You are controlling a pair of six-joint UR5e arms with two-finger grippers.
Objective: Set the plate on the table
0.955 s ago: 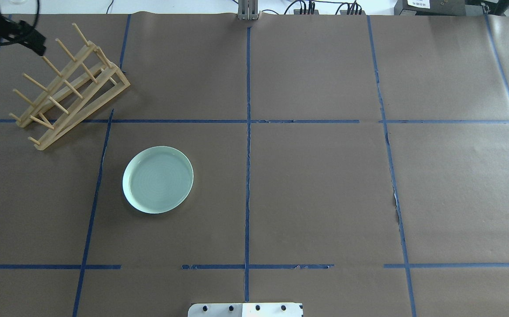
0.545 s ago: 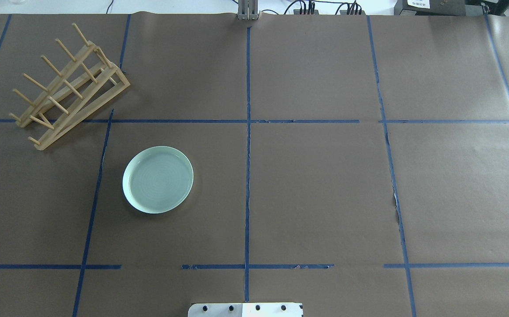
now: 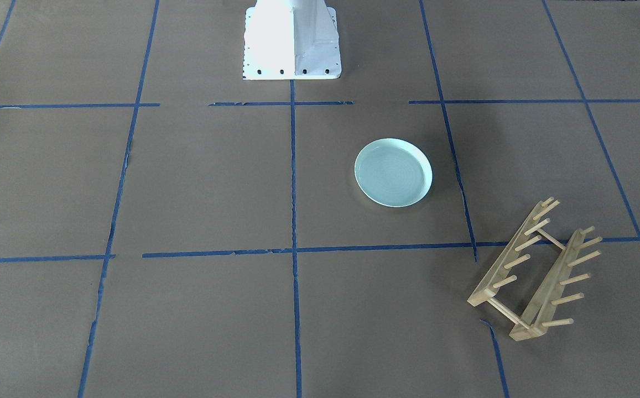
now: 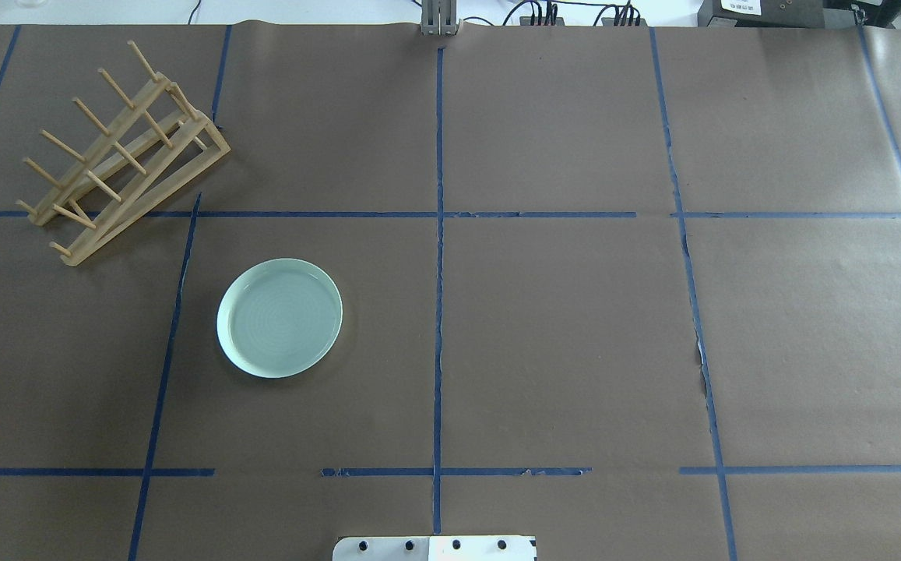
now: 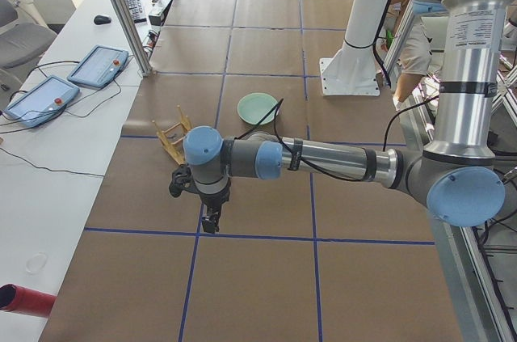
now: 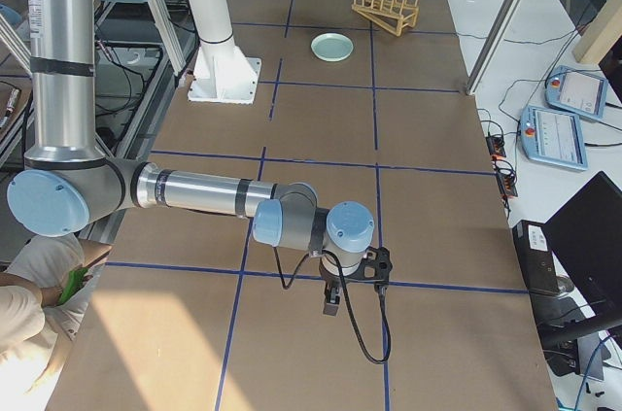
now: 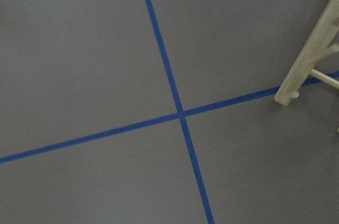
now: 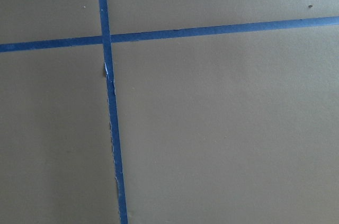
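Observation:
The pale mint-green plate (image 4: 279,318) lies flat on the brown-paper table (image 4: 575,327), left of the centre tape line. It also shows in the front-facing view (image 3: 393,172) and both side views (image 5: 258,107) (image 6: 331,46). Nothing touches it. My left gripper (image 5: 210,222) hangs over the table's left end, well away from the plate; I cannot tell whether it is open. My right gripper (image 6: 330,306) hangs over the far right end; I cannot tell its state either. Neither gripper shows in the overhead or front-facing views.
A light wooden peg rack (image 4: 119,156) stands empty at the back left, also in the front-facing view (image 3: 535,271); its end shows in the left wrist view (image 7: 310,54). The white robot base (image 3: 291,38) stands at the near edge. Operator tablets (image 5: 69,83) lie beyond the table.
The left arm's dark end, seen at the overhead view's top left corner a second ago, has left that view. The plate and rack have not moved.

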